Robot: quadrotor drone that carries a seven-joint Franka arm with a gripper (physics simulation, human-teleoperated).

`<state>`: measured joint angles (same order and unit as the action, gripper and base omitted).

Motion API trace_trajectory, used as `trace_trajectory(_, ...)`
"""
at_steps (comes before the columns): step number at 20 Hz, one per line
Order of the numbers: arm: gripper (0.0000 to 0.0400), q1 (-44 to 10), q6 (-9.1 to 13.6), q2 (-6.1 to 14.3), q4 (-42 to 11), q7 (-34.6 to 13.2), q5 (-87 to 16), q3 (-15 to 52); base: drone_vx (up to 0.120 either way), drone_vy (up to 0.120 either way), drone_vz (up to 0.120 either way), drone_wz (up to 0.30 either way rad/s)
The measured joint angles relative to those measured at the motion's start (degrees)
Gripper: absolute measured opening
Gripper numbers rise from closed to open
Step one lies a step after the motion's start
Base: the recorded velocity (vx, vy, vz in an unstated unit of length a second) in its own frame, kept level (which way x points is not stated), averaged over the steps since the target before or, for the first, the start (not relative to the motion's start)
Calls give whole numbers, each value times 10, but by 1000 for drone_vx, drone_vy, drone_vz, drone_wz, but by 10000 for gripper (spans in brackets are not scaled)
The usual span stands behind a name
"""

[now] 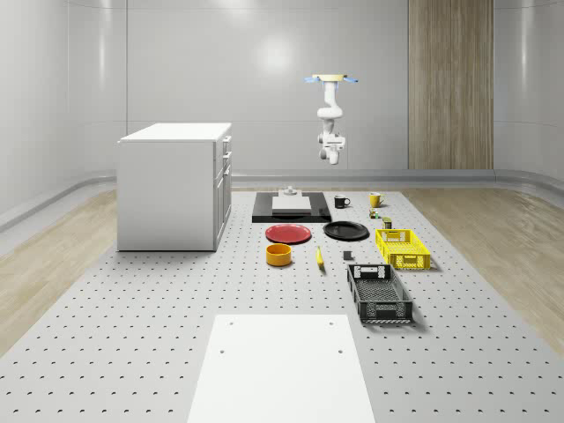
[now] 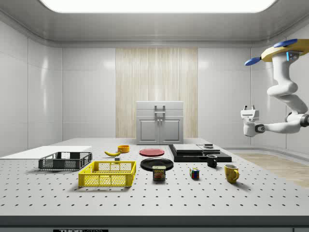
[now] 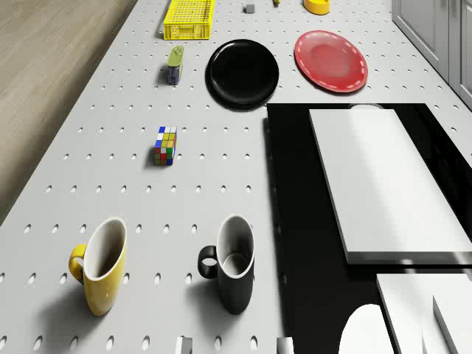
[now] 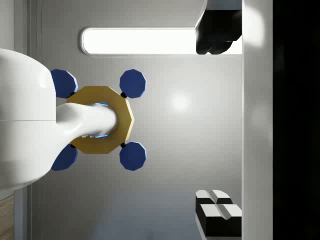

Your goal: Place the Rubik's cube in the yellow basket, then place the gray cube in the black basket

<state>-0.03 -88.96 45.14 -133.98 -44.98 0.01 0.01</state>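
The Rubik's cube (image 1: 375, 212) (image 2: 194, 173) (image 3: 166, 145) sits on the perforated table between the mugs and the yellow basket (image 1: 403, 248) (image 2: 108, 174) (image 3: 189, 20). A small gray cube (image 1: 347, 256) (image 3: 250, 8) lies just beyond the black basket (image 1: 379, 293) (image 2: 65, 161). The drone (image 1: 332, 79) (image 2: 285, 50) (image 4: 100, 120) hovers high over the table's far end, behind the mugs. Its arm hangs folded below it, and my gripper (image 1: 332, 150) (image 2: 248, 107) (image 4: 218, 122) points up at the drone, open and empty, far above every object.
Near the Rubik's cube stand a yellow mug (image 3: 99, 264), a black mug (image 3: 232, 262) and a can (image 3: 175, 64). A black plate (image 3: 243, 71), red plate (image 3: 332, 60), black slab with white blocks (image 1: 291, 207), yellow bowl (image 1: 279, 254), banana (image 1: 320, 256) and white cabinet (image 1: 176, 185) share the table.
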Motion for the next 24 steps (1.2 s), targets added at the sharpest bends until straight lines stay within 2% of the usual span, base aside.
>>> trace_trajectory(2, 400, -1, 21, -2, 24, 0, 0, 0, 0, 0, 0, 0)
trace_trajectory(6, 400, -2, 56, -14, 73, 1, 1, 1, 0, 120, 0, 0)
trace_trajectory(11, 400, -2, 88, -34, 127, 1, 1, 1, 0, 120, 0, 0)
trace_trajectory(16, 400, -3, 104, -45, 156, 1, 1, 2, 0, 120, 0, 0)
trace_trajectory(24, 400, -4, 109, -49, 169, 2, 1, 2, 0, 120, 0, 0)
